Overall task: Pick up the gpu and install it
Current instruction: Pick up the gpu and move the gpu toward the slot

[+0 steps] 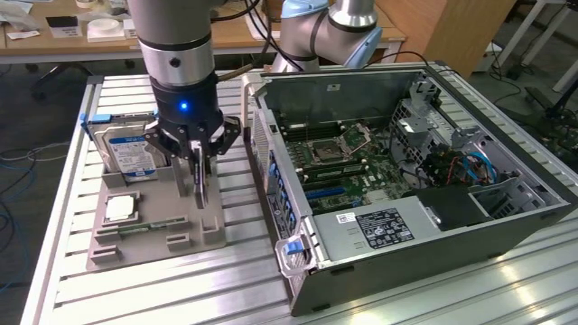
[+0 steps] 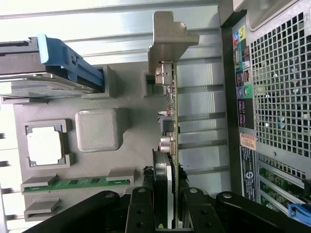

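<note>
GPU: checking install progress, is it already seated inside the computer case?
No, the gpu hangs upright above the gray holder, outside the computer case, between the fingers.

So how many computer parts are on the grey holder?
3: the hard drive at the far end, the processor and the memory stick nearer; the gpu is off it, upright in the gripper. None looks hidden.

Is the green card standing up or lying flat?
Standing up. The card hangs upright above the gray holder, gripper closed on top.
</note>
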